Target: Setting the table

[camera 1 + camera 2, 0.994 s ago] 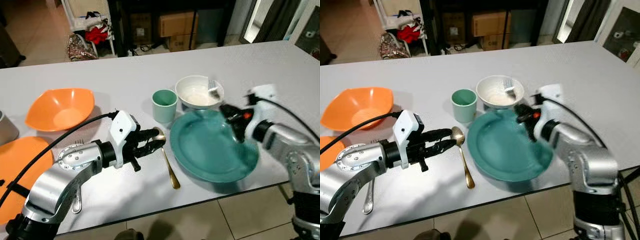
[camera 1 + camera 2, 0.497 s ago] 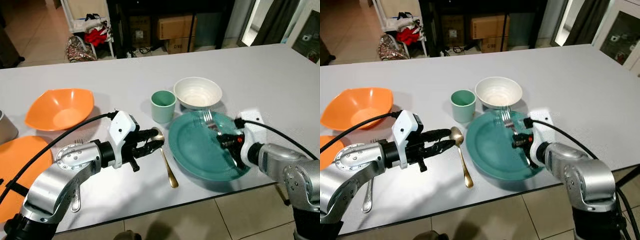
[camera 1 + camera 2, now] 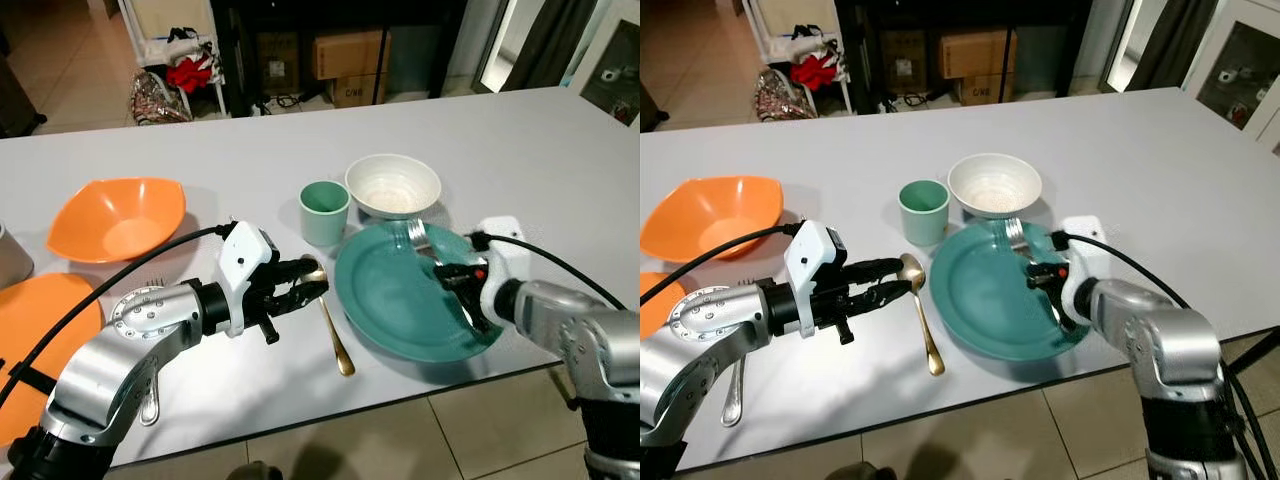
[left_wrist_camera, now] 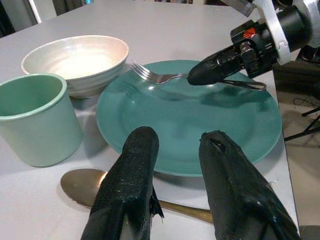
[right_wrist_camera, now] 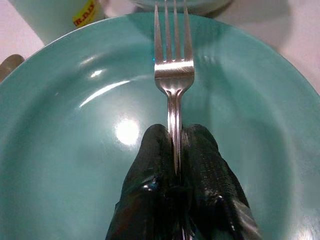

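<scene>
A teal plate [image 3: 400, 300] lies near the table's front edge, with a white bowl [image 3: 393, 185] and a green cup [image 3: 324, 210] just behind it. My right gripper [image 3: 452, 275] is shut on the handle of a silver fork [image 5: 173, 75] and holds it low over the plate's right half, tines toward the bowl. A gold spoon [image 3: 333, 325] lies left of the plate. My left gripper [image 3: 312, 285] hovers open well above the table, with nothing between its fingers [image 4: 135, 165].
An orange bowl [image 3: 118, 215] and an orange plate [image 3: 40, 340] sit at the left, with a grey cup [image 3: 10, 260] at the far left edge. Another silver utensil [image 3: 150, 405] lies under my left arm. The table's front edge [image 3: 400, 400] is close.
My right gripper brought the fork down from over the white bowl to low over the teal plate, then hardly moved. The left arm has stayed still.
</scene>
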`<state>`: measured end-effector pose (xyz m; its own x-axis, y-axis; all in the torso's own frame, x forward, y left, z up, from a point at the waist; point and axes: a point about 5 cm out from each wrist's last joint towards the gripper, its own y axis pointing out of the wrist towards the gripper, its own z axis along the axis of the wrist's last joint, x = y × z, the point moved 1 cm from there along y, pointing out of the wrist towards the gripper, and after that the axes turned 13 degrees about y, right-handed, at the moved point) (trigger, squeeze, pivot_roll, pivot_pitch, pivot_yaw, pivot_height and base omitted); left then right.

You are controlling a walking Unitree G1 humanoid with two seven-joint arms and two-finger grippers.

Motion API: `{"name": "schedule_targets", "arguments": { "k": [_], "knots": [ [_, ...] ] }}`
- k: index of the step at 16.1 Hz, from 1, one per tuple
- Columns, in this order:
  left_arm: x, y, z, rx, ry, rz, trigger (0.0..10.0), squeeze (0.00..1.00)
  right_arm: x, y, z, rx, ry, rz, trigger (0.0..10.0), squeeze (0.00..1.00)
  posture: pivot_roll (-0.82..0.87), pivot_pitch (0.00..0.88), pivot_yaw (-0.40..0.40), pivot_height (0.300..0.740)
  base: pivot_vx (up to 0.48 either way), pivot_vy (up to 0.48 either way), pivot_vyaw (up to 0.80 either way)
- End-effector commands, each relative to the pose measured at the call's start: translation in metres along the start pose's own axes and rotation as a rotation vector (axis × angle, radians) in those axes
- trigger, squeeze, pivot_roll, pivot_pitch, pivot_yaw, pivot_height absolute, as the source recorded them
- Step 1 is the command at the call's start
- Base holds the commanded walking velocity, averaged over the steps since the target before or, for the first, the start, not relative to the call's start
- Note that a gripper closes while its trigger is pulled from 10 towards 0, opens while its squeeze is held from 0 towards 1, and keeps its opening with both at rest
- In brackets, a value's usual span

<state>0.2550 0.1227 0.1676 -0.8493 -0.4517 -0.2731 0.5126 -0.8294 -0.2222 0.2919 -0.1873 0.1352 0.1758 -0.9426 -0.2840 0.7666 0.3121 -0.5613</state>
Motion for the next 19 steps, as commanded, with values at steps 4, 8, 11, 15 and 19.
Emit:
{"name": "schedule_targets", "arguments": {
  "k": [4,8,11,15,19],
  "knots": [
    [-0.003,0.000,0.002,-0.004,0.024,0.006,10.0,0.00,0.009,0.009,-0.003,-0.025,-0.028,-0.034,10.0,0.00,-0.01,0.000,0.006,0.740,0.000,0.000,0.00],
    [-0.004,0.000,0.003,-0.004,0.026,0.008,10.0,0.00,0.011,0.013,-0.009,-0.045,-0.022,-0.031,10.0,0.00,0.00,0.000,0.007,0.740,0.000,0.000,0.00],
    [-0.004,0.000,0.003,-0.002,0.026,0.004,10.0,0.00,0.012,0.016,-0.009,-0.040,-0.006,-0.029,10.0,0.09,0.00,0.000,0.007,0.740,0.000,0.000,0.00],
    [-0.003,-0.002,0.002,-0.011,0.025,-0.019,10.0,0.00,0.017,0.017,-0.008,-0.032,-0.022,-0.058,10.0,0.85,0.00,0.000,0.011,0.740,0.000,0.000,0.00],
    [-0.009,-0.010,-0.005,-0.060,0.044,-0.013,10.0,0.00,0.010,0.003,0.011,0.031,-0.097,-0.055,10.0,1.00,0.00,0.000,0.013,0.740,0.000,0.000,0.00]
  ]
}}
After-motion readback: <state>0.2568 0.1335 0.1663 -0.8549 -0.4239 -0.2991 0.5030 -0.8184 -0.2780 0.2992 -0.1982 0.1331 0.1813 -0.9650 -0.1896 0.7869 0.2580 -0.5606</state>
